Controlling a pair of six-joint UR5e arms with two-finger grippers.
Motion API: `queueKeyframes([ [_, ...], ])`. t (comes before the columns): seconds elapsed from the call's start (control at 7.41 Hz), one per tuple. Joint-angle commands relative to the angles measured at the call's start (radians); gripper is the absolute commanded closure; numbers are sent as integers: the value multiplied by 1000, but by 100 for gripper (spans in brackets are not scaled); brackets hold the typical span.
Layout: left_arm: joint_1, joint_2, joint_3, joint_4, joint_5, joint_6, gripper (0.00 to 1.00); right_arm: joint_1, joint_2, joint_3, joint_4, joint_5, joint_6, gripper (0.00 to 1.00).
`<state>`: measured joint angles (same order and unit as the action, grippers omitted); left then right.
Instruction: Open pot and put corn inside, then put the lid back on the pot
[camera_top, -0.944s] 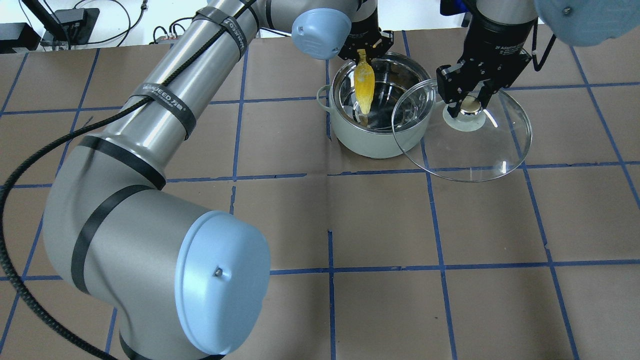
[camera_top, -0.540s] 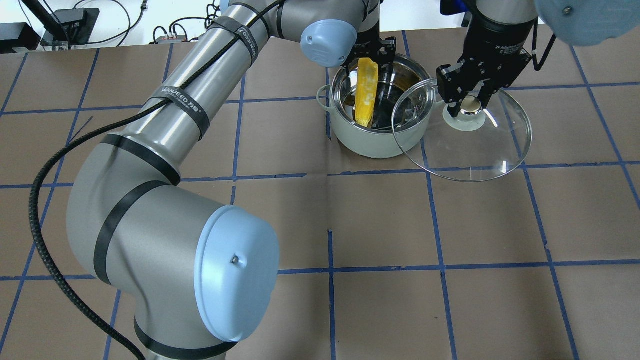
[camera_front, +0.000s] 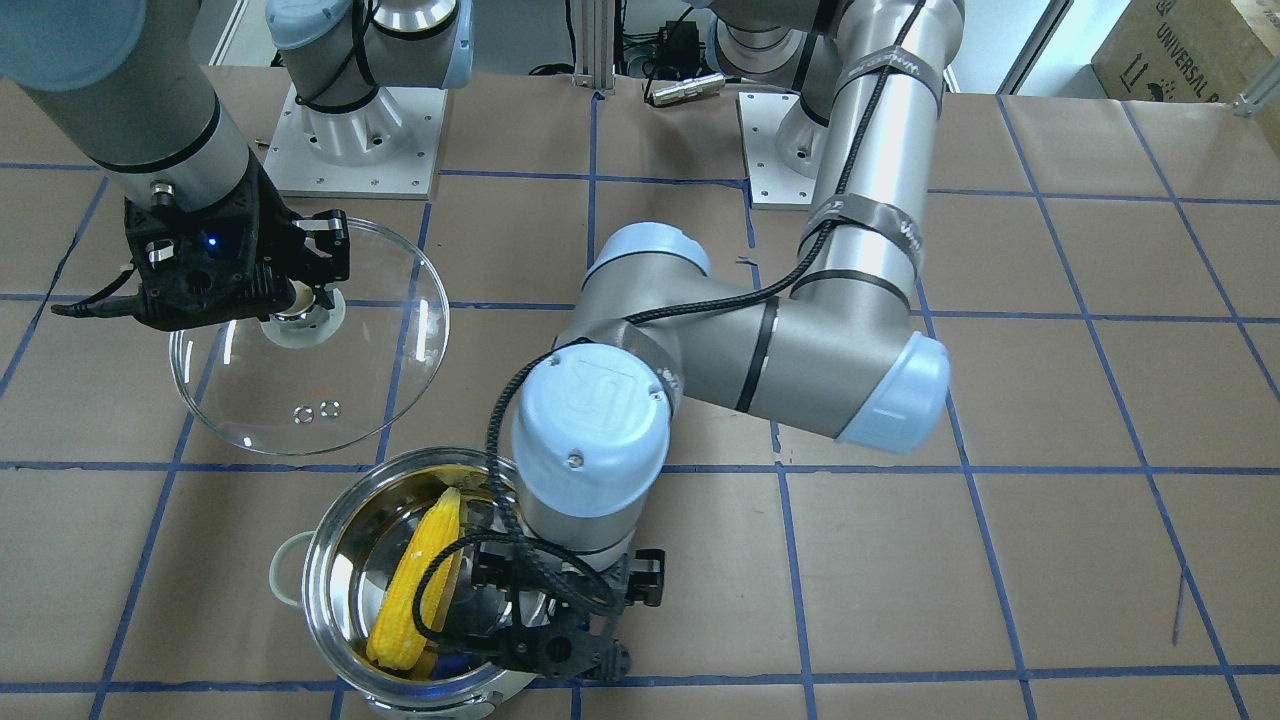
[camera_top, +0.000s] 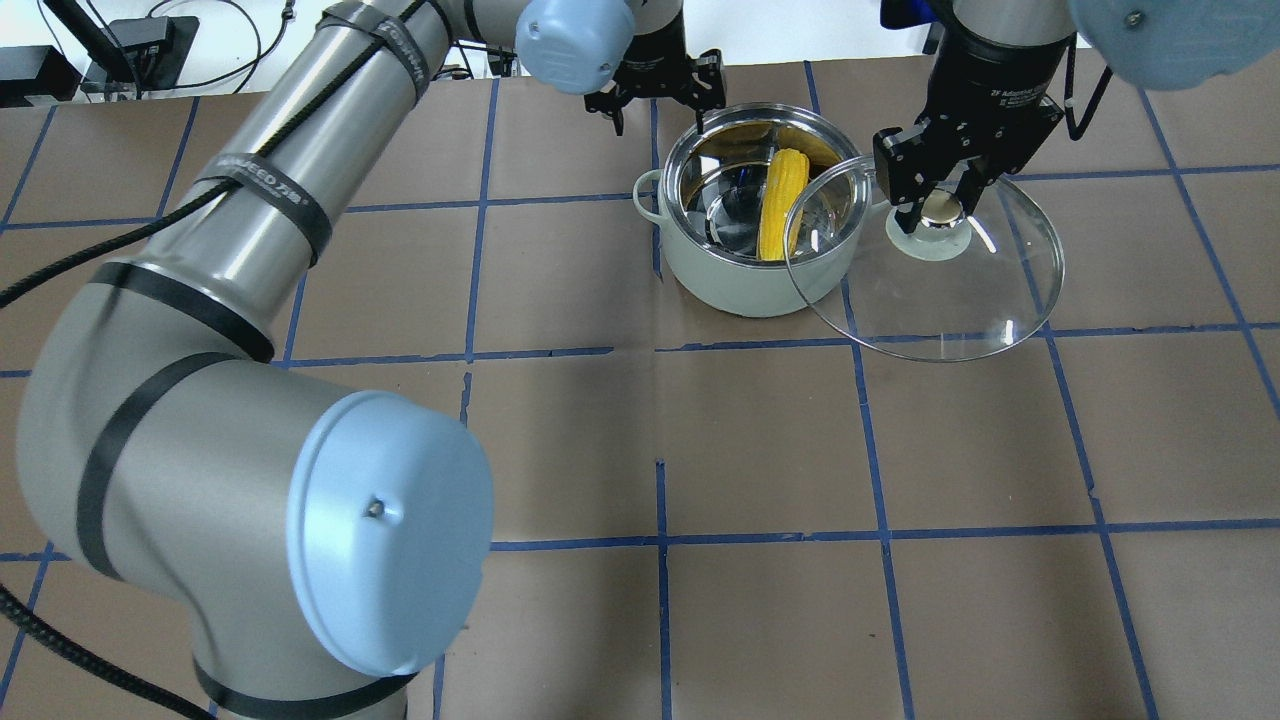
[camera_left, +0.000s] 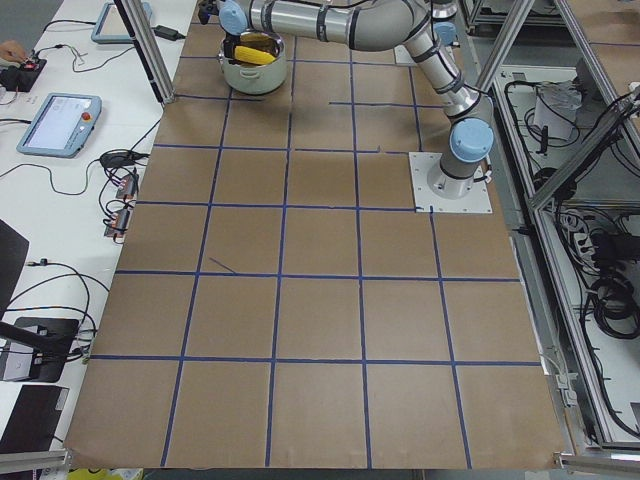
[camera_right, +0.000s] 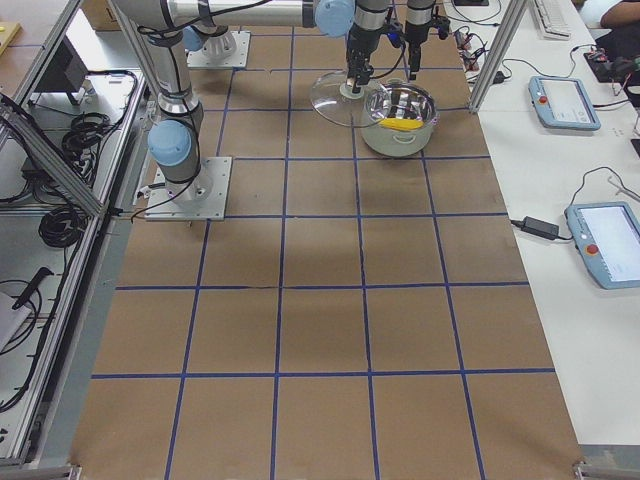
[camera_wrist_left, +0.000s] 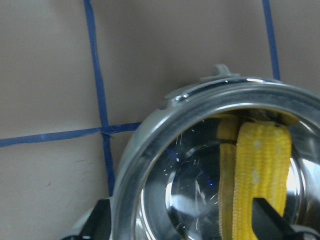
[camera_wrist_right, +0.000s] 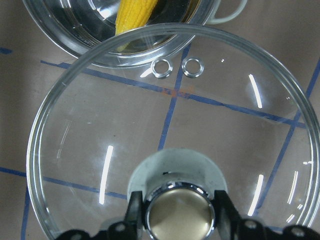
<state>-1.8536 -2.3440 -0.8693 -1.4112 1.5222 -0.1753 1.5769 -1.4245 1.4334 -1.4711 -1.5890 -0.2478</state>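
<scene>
Inside pot (camera_top: 740, 285), corn (camera_top: 779, 203) lies loose; left pincer (camera_top: 660, 115) apart, empty; right pincer (camera_top: 938, 212) clamped on lid (camera_top: 950, 300), held aside so mouth's clear.

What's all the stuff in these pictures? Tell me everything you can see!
pot: one, pale mint outside and shiny inside, open, on the table.
corn: one, yellow, inside the pot.
lid: one, clear glass with a silver knob, held beside the pot.
table: one, brown with blue tape squares.
control tablets: at least two, blue-edged, on the white side bench.
left gripper: one, black, open and empty, above the pot's edge.
right gripper: one, black, shut on the lid's knob.
</scene>
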Motion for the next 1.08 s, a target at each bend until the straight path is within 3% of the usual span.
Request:
queueKeyframes([
  [0.0,118,179,-209,-22,4,104,0,0,-4,-1,0,0,1,72],
  [0.4,259,479,-530,-23,56,210,0,0,-4,-2,0,0,2,72],
  [0.67,298,615,-556,-177,58,217,0,6,1,-13,-17,4,8,72],
  [0.94,301,710,-586,-203,79,227,0,47,73,-50,-73,38,27,71],
])
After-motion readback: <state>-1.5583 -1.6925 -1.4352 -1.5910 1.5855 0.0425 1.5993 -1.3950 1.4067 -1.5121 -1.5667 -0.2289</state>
